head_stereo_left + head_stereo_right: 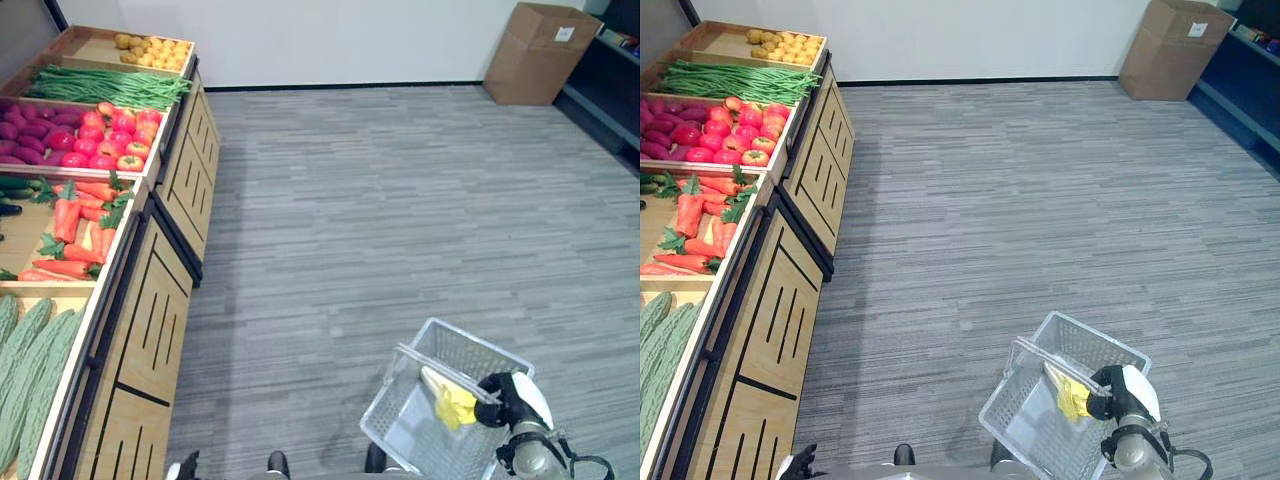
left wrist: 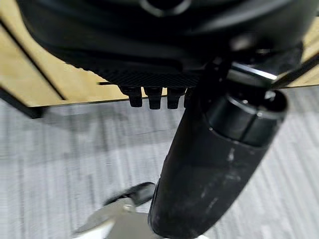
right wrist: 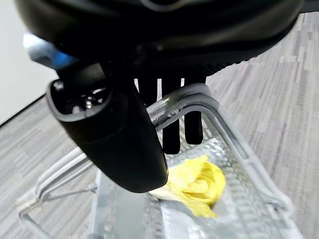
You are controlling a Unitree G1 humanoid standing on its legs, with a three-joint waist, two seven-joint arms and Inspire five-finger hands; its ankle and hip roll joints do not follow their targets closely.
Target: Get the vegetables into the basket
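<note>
Right hand curled on basket handle, 5 o'clock. One yellow veg inside. Carrots, tomatoes etc. on shelf, 9–11 o'clock. Left hand: fingers relaxed, holding nothing. Mostly undone.

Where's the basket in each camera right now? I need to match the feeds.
Left eye view: the basket sits at bottom right, on the robot's right side, its handle held by the right hand.
Right eye view: bottom right again.
Left wrist view: not in it.
Right wrist view: its clear handle crosses the centre under the fingers.
Shared landmark: the yellow vegetable lying inside the basket.
</note>
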